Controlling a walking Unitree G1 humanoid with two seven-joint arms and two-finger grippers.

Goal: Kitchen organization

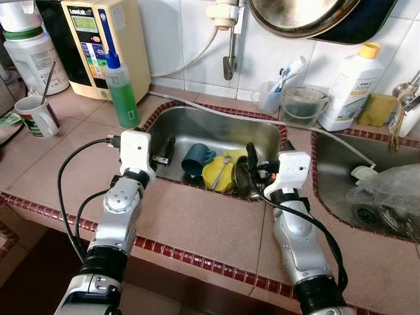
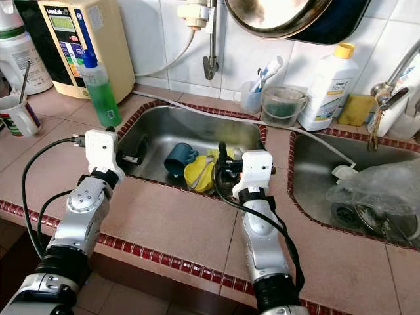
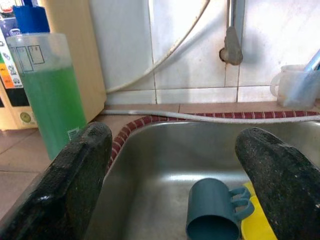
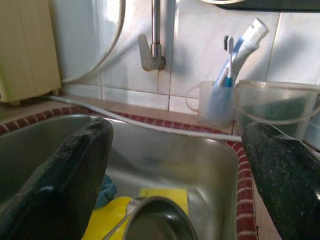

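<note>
Both arms are reaching over the near edge of the tabletop (image 1: pixel 197 223) toward the left sink (image 1: pixel 197 125), so the step in hand looks like an approach to the dishes lying in it; nothing is being gripped yet. The left tool (image 1: pixel 163 152) is hovering at the sink's near-left rim with its fingers spread wide and empty, and the right tool (image 1: pixel 252 172) is hanging over the near-right rim, equally wide open and holding nothing.

Just ahead of the right tool a small metal cup (image 4: pixel 159 220) is lying in the basin, with a spoon (image 1: pixel 222 169) resting across the yellow bowl (image 1: pixel 216 176) beside it. Ahead of the left tool, and to its right, a teal mug (image 3: pixel 215 211) is lying on its side, mouth toward the camera, apparently empty, touching the yellow bowl.

The next move probably calls for lowering one tool into the basin and closing on a rim or handle.

Beyond the sink, against the tiled wall, a clear cup (image 4: pixel 212 102) is holding toothbrushes, and a green-liquid bottle (image 1: pixel 121 88) is standing beyond the left tool.
</note>
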